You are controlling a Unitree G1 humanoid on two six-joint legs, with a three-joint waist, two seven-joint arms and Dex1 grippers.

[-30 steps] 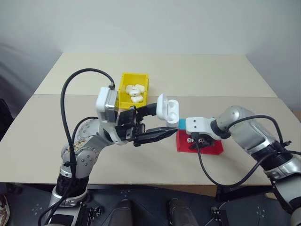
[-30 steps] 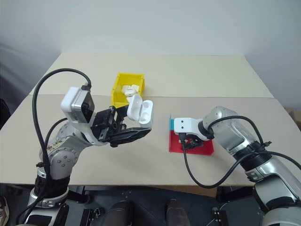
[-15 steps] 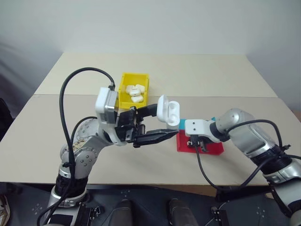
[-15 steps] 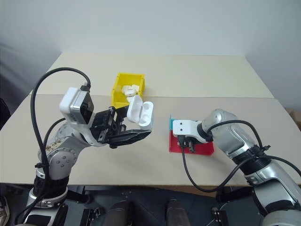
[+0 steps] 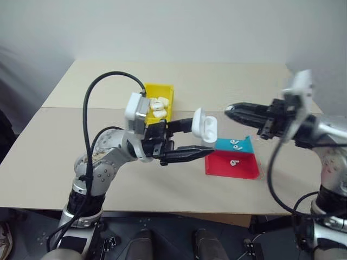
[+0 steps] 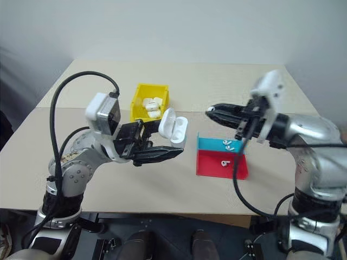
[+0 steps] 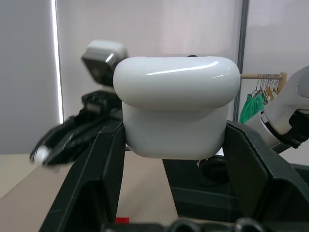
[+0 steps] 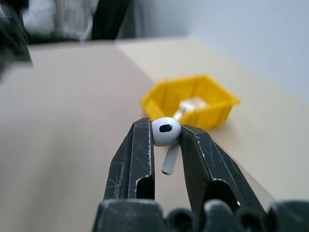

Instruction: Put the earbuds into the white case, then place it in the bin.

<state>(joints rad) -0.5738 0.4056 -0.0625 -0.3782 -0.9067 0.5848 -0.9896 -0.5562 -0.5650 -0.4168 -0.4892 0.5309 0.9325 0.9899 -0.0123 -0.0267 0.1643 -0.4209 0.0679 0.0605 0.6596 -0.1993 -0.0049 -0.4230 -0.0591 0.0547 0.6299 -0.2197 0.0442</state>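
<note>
Right claw clamped on one earbud, stem hanging down, level, just right of the open white case gripped in left claw above bench.

Soft, even light falls from above on the pale table, leaving only faint shadows. The right end effector smears with motion blur in the head views (its arm too). The white case carries a thin streak of glare in the left wrist view. Behind the sharp earbud, the bin is out of focus.
</note>
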